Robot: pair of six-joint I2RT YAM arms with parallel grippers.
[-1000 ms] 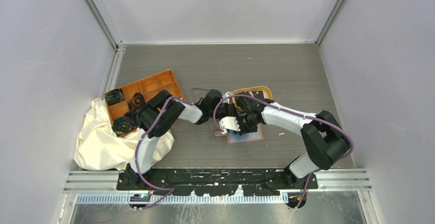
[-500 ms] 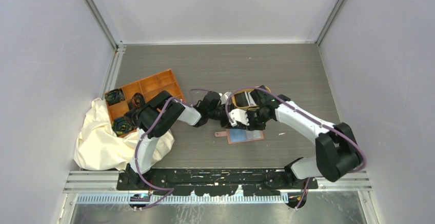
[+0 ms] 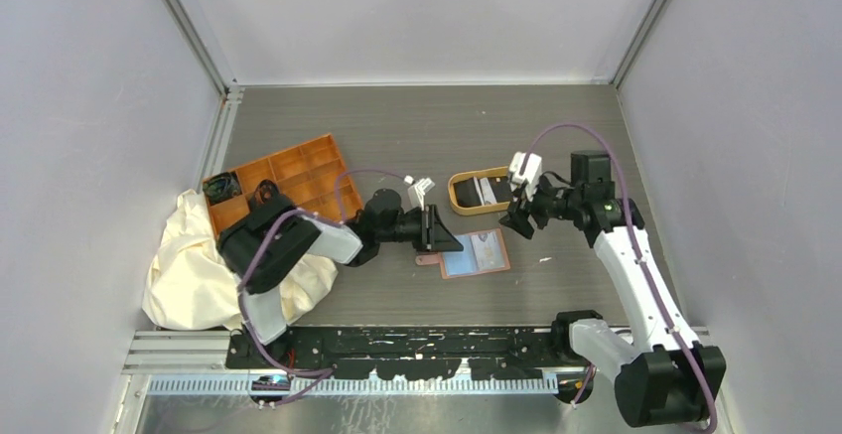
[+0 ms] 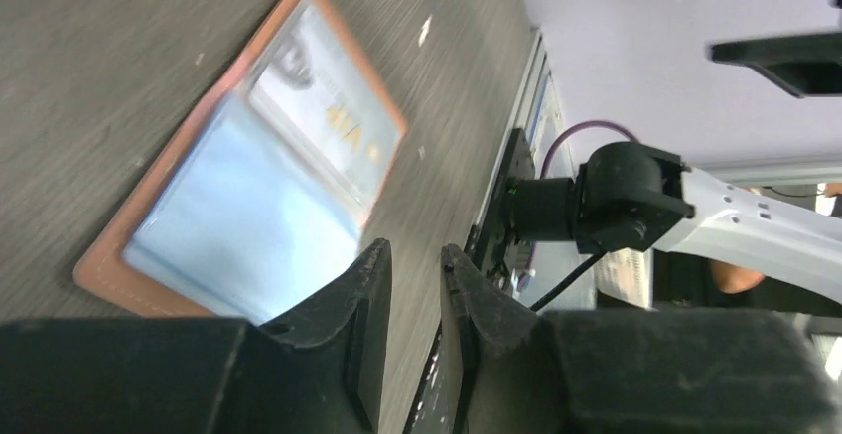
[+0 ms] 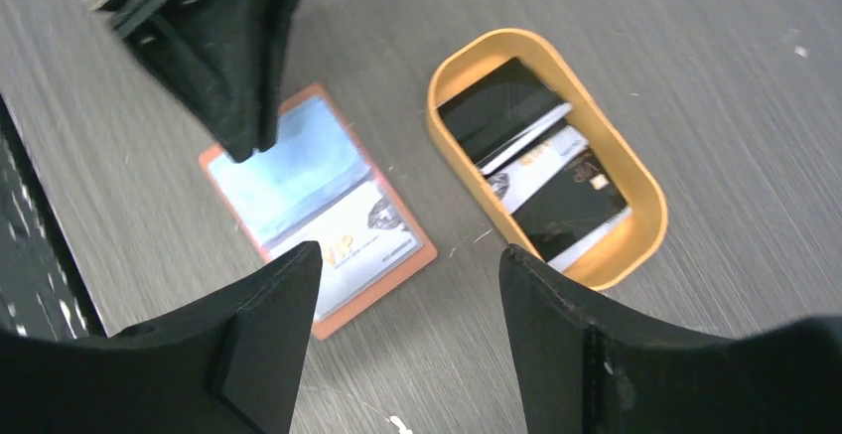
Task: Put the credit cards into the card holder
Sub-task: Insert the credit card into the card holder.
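One card [image 5: 352, 240] seems pocketed in the card holder [image 5: 283, 181], more credit cards [image 5: 556, 191] wait in the tray [image 5: 433, 101]; right pincer [image 5: 407, 260] wide, left pincer [image 4: 415, 255] narrow.

Grey table [image 3: 397, 126], open card holder [image 3: 477, 253], oval tray [image 3: 454, 194], orange tray [image 3: 298, 161], cloth [image 3: 184, 275]

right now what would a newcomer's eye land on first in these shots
The open card holder lies flat mid-table, bluish pockets up, a pale card showing in one. Just behind it sits an oval tan tray holding black credit cards; at far left, an orange compartment tray overlaps a crumpled cream cloth.
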